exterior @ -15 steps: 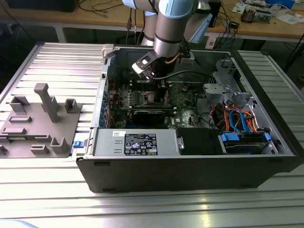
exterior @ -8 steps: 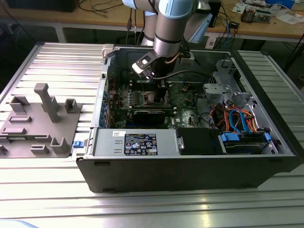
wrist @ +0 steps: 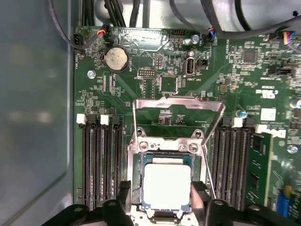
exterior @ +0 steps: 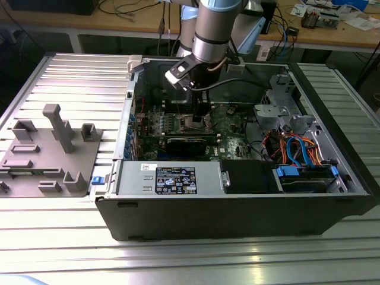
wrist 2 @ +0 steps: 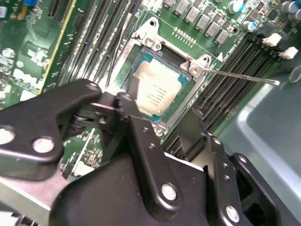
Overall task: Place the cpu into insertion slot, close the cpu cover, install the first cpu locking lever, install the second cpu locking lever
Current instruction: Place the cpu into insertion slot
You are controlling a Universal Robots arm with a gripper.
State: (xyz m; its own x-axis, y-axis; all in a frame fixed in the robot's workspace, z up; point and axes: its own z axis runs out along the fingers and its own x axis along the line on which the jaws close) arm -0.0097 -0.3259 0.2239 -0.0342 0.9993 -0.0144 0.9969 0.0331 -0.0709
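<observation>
First wrist view: 1 cpu (wrist: 167, 186) seated in 1 insertion slot (wrist: 137, 179)
claw (wrist: 162, 190): wide, straddling the cpu
cpu cover (wrist: 178, 103): 1, open

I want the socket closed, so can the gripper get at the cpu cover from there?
Probably yes: the cpu cover stands open just beyond the seated cpu, nothing between it and the gripper.

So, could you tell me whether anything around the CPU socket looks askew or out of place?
Nothing stands out. The cpu lies square in the insertion slot, the cpu cover stands open beside it, and the gripper hovers over the chip with its jaws apart.
</observation>
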